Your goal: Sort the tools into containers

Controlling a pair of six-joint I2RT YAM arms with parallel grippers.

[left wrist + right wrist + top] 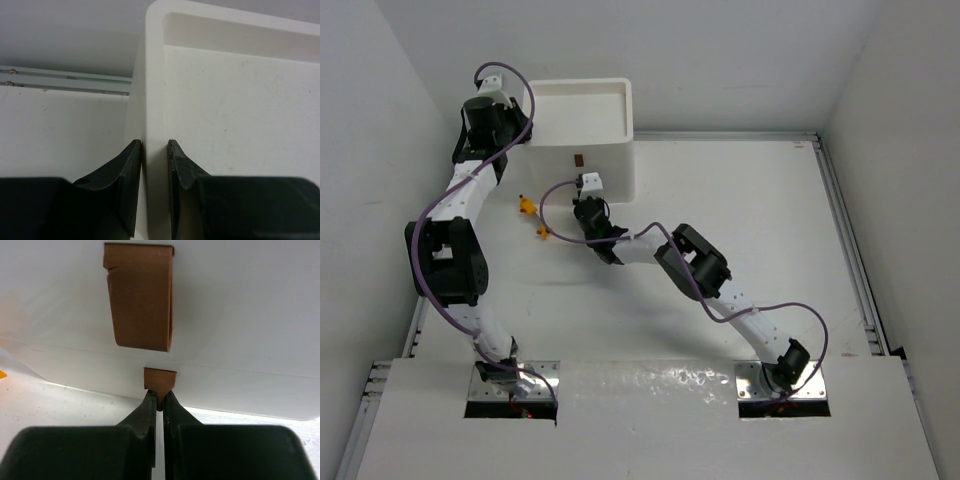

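Observation:
The white drawer unit [605, 160] stands at the back of the table, with a recessed tray top. My left gripper [155, 150] is shut on the unit's left rim [154, 90], one finger outside the wall and one inside the tray. My right gripper [160, 399] is shut on the lowest brown drawer handle [160, 380], below a larger brown handle [140, 295]. In the top view my right gripper [588, 205] sits against the unit's front and my left gripper [525, 125] at its left side. A yellow-orange tool lies on the table left of the right gripper.
A metal rail [845, 240] runs along the table's right edge and another along the back [65, 82]. White walls close in the left, back and right. Purple cables loop along both arms.

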